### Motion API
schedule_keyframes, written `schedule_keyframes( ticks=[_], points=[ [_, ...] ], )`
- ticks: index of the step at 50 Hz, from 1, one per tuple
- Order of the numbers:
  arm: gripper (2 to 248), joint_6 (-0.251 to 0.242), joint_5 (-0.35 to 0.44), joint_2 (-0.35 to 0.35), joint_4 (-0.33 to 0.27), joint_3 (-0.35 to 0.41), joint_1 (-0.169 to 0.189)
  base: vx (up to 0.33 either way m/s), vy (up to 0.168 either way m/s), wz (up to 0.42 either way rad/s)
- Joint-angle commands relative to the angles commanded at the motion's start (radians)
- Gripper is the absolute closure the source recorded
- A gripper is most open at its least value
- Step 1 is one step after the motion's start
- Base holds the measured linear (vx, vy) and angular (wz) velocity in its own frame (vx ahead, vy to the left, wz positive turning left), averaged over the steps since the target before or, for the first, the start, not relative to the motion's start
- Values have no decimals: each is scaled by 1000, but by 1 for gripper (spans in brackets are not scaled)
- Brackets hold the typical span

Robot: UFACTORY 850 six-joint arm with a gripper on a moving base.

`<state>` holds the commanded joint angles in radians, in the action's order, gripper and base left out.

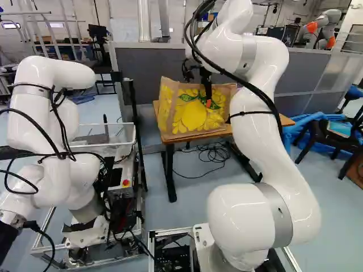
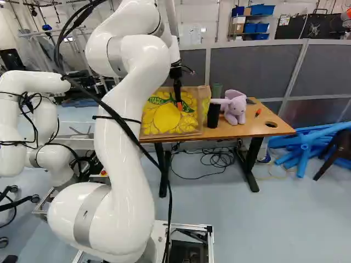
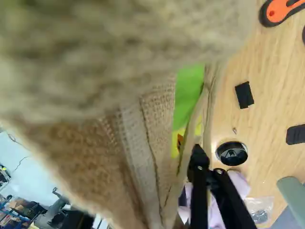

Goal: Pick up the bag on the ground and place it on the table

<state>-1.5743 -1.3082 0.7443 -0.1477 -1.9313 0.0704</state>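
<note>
Right base view: the bag (image 2: 162, 123) is seen upright on the table (image 2: 255, 129), directly behind and below the gripper (image 2: 179, 103), with its base close to the table's near edge. Whether the gripper is clenched on the bag or released cannot be told; its contact area is partly hidden by fabric in the wrist view. The lift is judged complete, with release and withdrawal to be verified. Caution: if the gripper is withdrawn while fabric or the rim is caught, the bag may be dragged over the near edge, which lies on the arm's side of the gripper. If the soft walls are pressed downward, the bag may buckle or tip. If the gripper is swung to its right, the dark cylinder (image 2: 213, 115) may be toppled and the plush elephant (image 2: 235, 107) displaced. Green lettering (image 2: 158, 101) is printed on the bag beside the gripper; it is partly covered, and no complete word is legible.
</note>
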Motion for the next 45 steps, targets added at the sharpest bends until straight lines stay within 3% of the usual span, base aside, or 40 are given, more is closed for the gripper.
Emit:
schedule_keyframes(
  ticks=[3, 4, 9, 10, 14, 15, 45],
  points=[
    [116, 0, 0, 0, 0, 0, 0, 0, 0, 0],
    [79, 0, 0, 0, 0, 0, 0, 0, 0, 0],
    [79, 0, 0, 0, 0, 0, 0, 0, 0, 0],
    [43, 0, 0, -1, 0, 0, 0, 0, 0, 0],
    [43, 0, 0, -6, 0, 1, 0, 0, 0, 0],
    [6, 0, 0, -8, 0, 1, 0, 0, 0, 0],
    [3, 0, 0, -79, 0, 6, 0, 0, 0, 0]
  ],
)
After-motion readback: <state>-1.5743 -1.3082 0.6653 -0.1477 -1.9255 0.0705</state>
